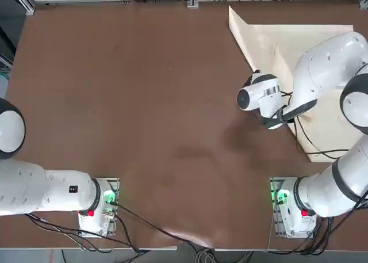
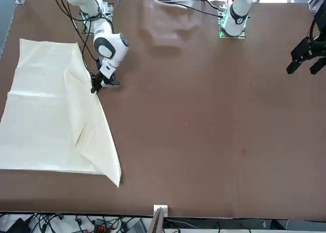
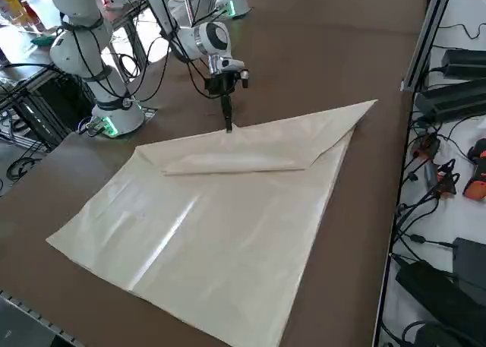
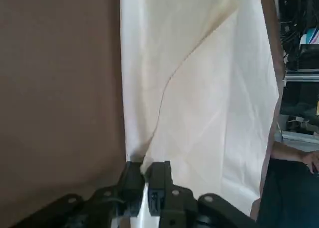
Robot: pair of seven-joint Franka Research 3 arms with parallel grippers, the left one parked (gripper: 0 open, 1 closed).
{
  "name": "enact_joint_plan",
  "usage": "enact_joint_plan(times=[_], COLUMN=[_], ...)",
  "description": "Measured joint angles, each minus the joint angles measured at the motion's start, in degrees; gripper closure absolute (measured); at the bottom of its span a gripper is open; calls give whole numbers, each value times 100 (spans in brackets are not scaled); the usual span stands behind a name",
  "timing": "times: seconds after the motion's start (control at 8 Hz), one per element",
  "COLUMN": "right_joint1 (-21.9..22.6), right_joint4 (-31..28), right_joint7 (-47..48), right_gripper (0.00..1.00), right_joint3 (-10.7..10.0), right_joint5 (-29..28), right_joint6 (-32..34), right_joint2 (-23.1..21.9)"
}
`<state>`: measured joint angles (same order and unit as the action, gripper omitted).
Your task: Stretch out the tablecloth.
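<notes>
One folded flap is keeping the tablecloth (image 3: pixel 205 233) from lying flat, and your right gripper (image 4: pixel 144 180) is pinching its edge.

You are looking at the cream cloth lying on the brown table (image 1: pixel 144 113) toward the robot's right side, with a triangular flap (image 3: pixel 266 146) doubled back over the sheet. The fingers (image 4: pixel 158 174) are standing nearly closed with a thin lip of cloth between them at the flap's edge, though the wrist view is too tight to say how deep that bite is. You are risking a slip: if only a sliver is pinched, pulling outward could free the fabric. Dragging too low could also bunch the sheet, since the fingertips are sitting just at the table surface.
</notes>
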<state>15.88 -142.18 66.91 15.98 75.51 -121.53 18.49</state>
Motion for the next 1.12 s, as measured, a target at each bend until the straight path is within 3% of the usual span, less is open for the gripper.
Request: enact_joint_plan(times=[0.5,0.75,1.12], right_joint1=[66,82,90], right_joint4=[25,32,66], right_joint7=[4,9,15], right_gripper=[89,98,99], right_joint3=[3,3,11], right_joint5=[0,0,0], right_joint6=[-3,-5,-9], right_joint2=[0,0,-5])
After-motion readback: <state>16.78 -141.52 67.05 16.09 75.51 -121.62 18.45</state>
